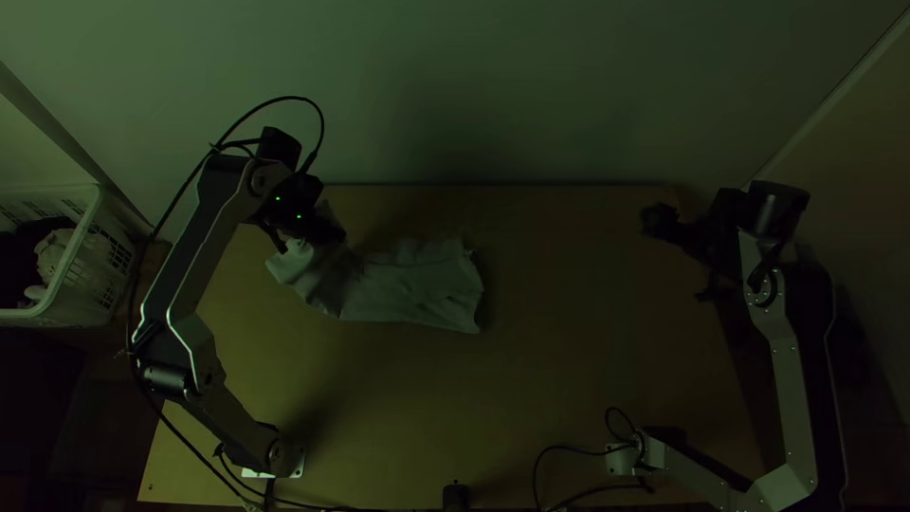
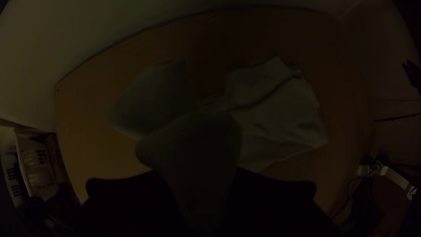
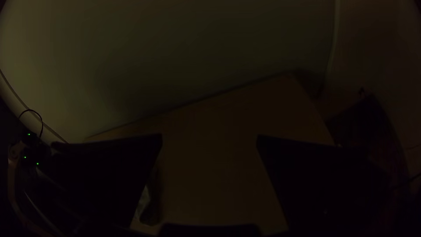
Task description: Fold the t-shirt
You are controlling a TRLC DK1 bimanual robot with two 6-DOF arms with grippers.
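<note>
Left claw (image 1: 308, 234) was clenched on bunched, raised part of t-shirt (image 1: 408, 289). Rest of t-shirt lay rumpled, in narrow strip toward middle of table (image 1: 569, 398). Right claw (image 1: 681, 258) was released, fingers apart, near table's right edge. White basket (image 1: 83, 296) stood beside table, left.

Shirt (image 1: 412, 289) is showing matt, wrinkled cloth, table (image 1: 569, 398) is looking like smooth wood, basket (image 1: 93, 284) is showing hard plastic, arms (image 1: 791, 379) are looking like smooth metal with a faint sheen, wall (image 1: 531, 85) is appearing smooth and matt
</note>
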